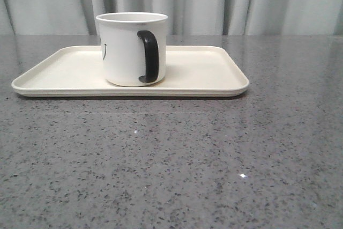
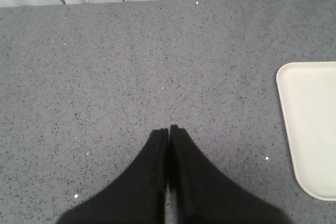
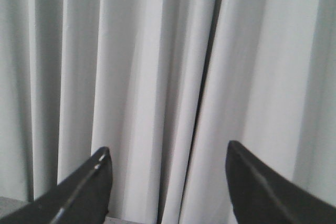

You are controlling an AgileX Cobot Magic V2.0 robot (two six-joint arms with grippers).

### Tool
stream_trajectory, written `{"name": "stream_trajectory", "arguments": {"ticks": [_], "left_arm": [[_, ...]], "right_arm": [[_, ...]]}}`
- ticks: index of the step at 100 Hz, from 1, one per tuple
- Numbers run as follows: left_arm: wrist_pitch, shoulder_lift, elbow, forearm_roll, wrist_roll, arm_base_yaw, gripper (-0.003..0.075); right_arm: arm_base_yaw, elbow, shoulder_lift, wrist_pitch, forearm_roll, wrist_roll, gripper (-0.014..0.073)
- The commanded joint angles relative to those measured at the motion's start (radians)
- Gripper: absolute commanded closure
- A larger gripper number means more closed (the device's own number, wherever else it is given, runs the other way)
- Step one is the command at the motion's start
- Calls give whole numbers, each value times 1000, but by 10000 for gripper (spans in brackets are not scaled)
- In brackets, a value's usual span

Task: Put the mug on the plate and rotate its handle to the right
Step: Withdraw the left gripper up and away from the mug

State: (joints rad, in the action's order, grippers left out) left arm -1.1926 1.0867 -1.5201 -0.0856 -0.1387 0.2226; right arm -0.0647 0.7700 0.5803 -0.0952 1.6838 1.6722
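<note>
The left gripper [image 2: 168, 128] is closed, its 2 fingers pressed together on nothing, over bare table [image 2: 131, 66]. The right gripper [image 3: 168, 153] gapes wide — empty, facing curtain [image 3: 152, 66]. The mug [image 1: 132, 49] stands upright on the plate [image 1: 203, 73], handle [image 1: 149, 56] facing the camera, slightly right.

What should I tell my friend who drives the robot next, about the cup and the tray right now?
Left gripper: shut, empty, over bare table beside the plate's end.
Right gripper: open, empty, pointing at the curtain.
The mug stands upright on the plate, so placing is done.
The handle faces the front camera, a bit right of the mug's middle. Left to do, probably: turn the mug until the handle points right.
</note>
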Motion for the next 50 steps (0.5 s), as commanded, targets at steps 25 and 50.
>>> {"name": "stream_trajectory", "arguments": {"ticks": [25,50], "left_arm": [[77,-47,53,4,-1,4,740],[74,-47,54,4,-1,4,740]], "right_arm": [[1,261,241,-241,-75,14,119],[1,451,416,-368,-80,-4,119]]}}
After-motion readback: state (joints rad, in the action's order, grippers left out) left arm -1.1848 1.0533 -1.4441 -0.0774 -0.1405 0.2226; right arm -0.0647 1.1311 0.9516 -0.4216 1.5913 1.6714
